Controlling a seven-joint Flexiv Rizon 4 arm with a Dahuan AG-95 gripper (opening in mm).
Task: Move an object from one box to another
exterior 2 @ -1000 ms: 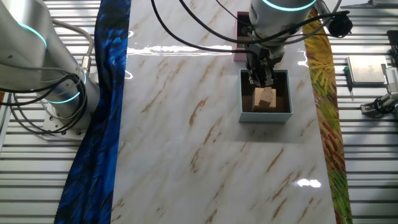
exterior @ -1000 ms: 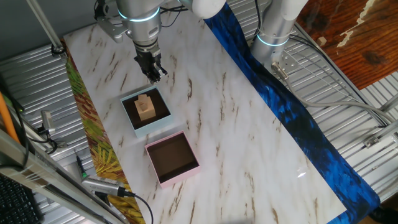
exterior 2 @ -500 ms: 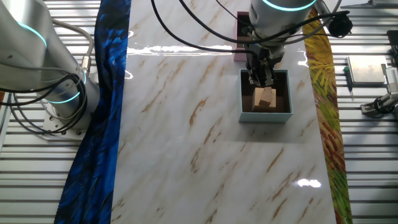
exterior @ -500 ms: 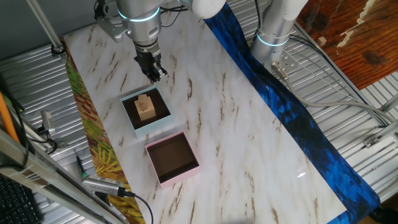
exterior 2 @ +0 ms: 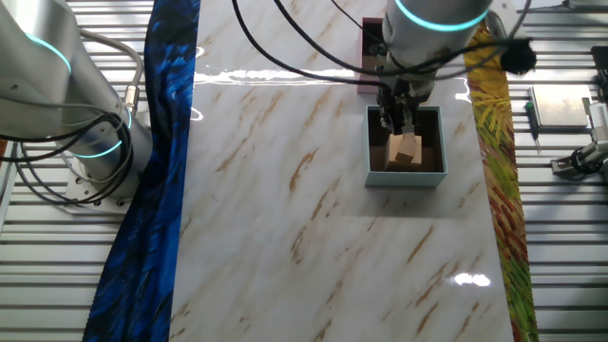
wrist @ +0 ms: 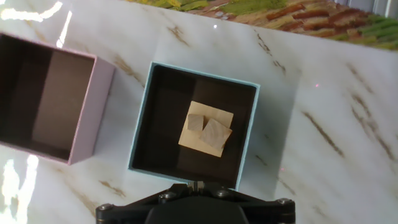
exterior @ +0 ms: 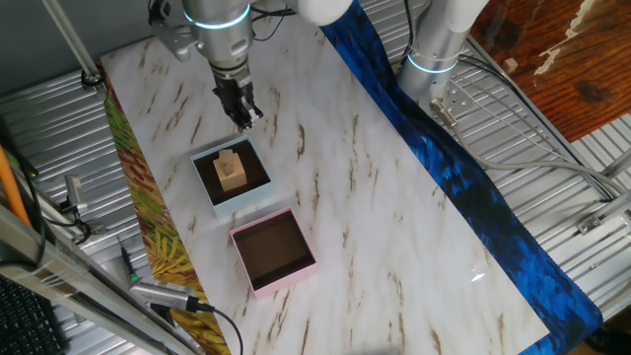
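Observation:
A small wooden block piece [wrist: 206,130] lies in the light-blue-walled box [wrist: 140,118]. It also shows in one fixed view [exterior: 231,172] and the other fixed view [exterior 2: 406,149]. The pink-walled box [wrist: 93,112] stands beside it, empty, with a dark brown inside [exterior: 275,248]. My gripper [exterior: 244,116] hangs above the table just beyond the blue box's far edge [exterior: 225,150], with nothing in it. Its fingers look pressed together. In the hand view only its dark base [wrist: 194,185] shows at the bottom edge.
A blue cloth strip [exterior: 449,168] runs along one side of the marble table [exterior: 375,227]. A green-yellow patterned strip [exterior: 138,187] runs along the other. A second arm's base [exterior: 434,49] stands past the blue strip.
My gripper has stayed where it was. The wooden piece and both boxes have not moved.

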